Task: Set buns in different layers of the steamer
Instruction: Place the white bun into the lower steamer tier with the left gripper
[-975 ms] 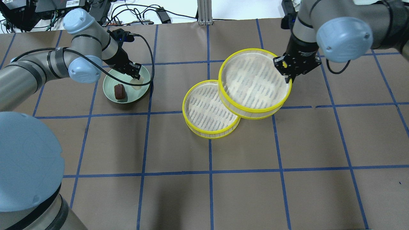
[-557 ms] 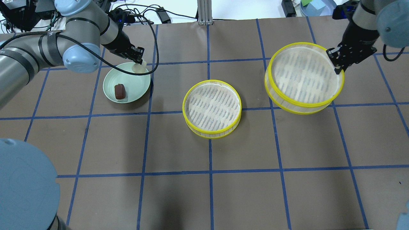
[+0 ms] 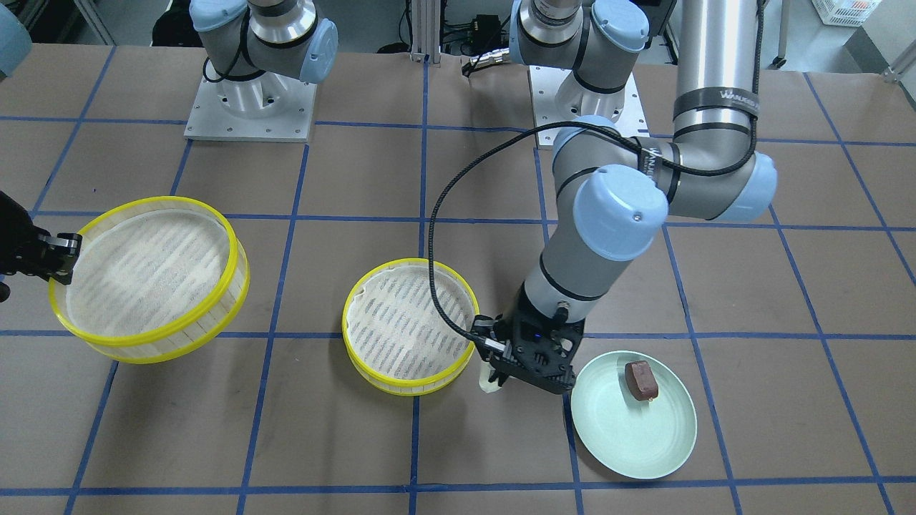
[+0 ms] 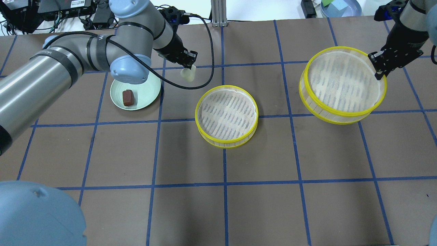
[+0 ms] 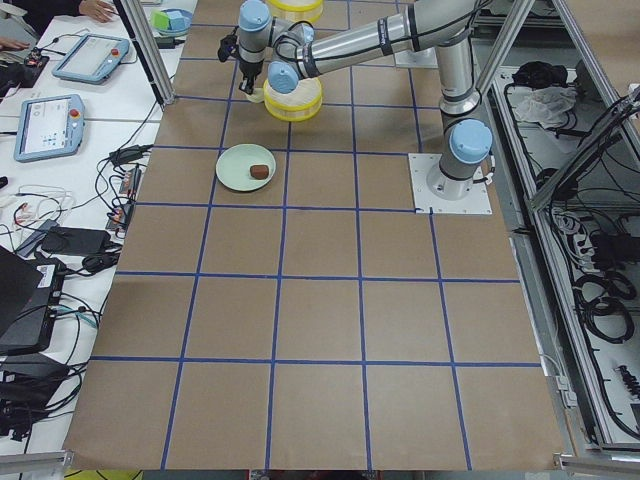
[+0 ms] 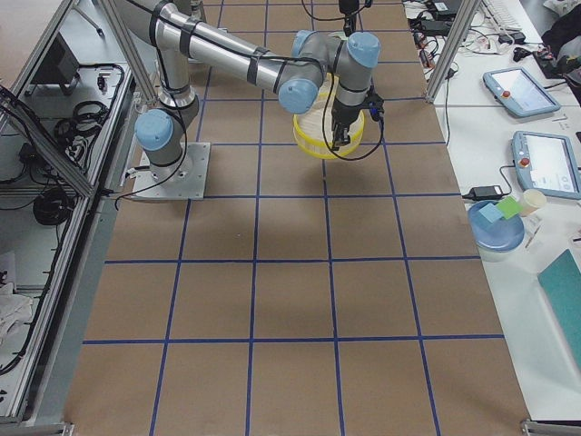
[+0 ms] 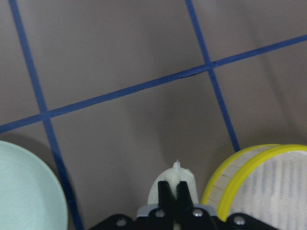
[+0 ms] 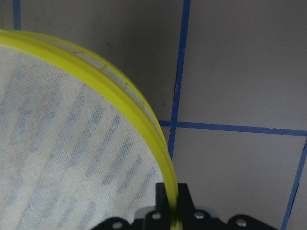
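My left gripper (image 4: pixel 188 67) is shut on the pale cream bun (image 4: pixel 188 73) and holds it in the air between the green plate (image 4: pixel 149 92) and the middle steamer layer (image 4: pixel 226 116). The bun also shows in the left wrist view (image 7: pixel 176 182) and the front view (image 3: pixel 489 383). The dark brown bun (image 4: pixel 128 97) lies on the plate. My right gripper (image 4: pixel 379 70) is shut on the yellow rim of the second steamer layer (image 4: pixel 342 84) and holds it tilted above the table at the far right. The rim shows between the jaws in the right wrist view (image 8: pixel 158 158).
The middle steamer layer (image 3: pixel 409 327) stands empty on the brown table with blue grid lines. The green plate (image 3: pixel 633 429) lies to its side. Cables and devices lie past the table's far edge (image 4: pixel 143 13). A black cable (image 4: pixel 201 48) loops from my left wrist.
My left gripper has lifted the cream bun off the plate and carried it right toward the middle layer. My right gripper has carried the second layer off the first and far to the right.
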### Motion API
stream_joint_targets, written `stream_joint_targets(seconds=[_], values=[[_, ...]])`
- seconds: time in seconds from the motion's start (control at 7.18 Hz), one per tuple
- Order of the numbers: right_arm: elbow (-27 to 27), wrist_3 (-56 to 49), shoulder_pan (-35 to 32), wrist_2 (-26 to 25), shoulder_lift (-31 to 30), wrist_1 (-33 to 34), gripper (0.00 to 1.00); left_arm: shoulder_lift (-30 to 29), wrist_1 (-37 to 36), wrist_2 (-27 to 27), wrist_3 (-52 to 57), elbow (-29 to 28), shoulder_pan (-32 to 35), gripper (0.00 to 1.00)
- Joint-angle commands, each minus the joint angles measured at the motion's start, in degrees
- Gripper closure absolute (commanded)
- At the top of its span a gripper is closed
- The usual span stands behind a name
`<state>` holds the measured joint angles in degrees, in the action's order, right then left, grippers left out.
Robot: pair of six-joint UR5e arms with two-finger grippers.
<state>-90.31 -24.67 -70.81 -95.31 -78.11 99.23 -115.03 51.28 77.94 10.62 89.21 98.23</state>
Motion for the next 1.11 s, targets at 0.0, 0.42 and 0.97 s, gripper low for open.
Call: stream_joint_targets(seconds=[0.0, 0.42, 0.97], values=[[-0.04, -1.42, -0.03, -0.06, 0.06, -0.09, 1.0, -2.29, -1.54, -4.24, -0.17, 1.31, 2.76, 1.0], [-0.04, -1.52, -0.12, 0.03, -0.02, 0.08, 1.0, -4.15, -1.71, -4.73, -0.43, 5.18, 7.48, 1.0], [-0.04, -1.52, -0.3, 0.03, -0.02, 0.0, 1.0, -1.61, -0.84, -3.33, -8.25, 4.31, 8.12, 0.0]])
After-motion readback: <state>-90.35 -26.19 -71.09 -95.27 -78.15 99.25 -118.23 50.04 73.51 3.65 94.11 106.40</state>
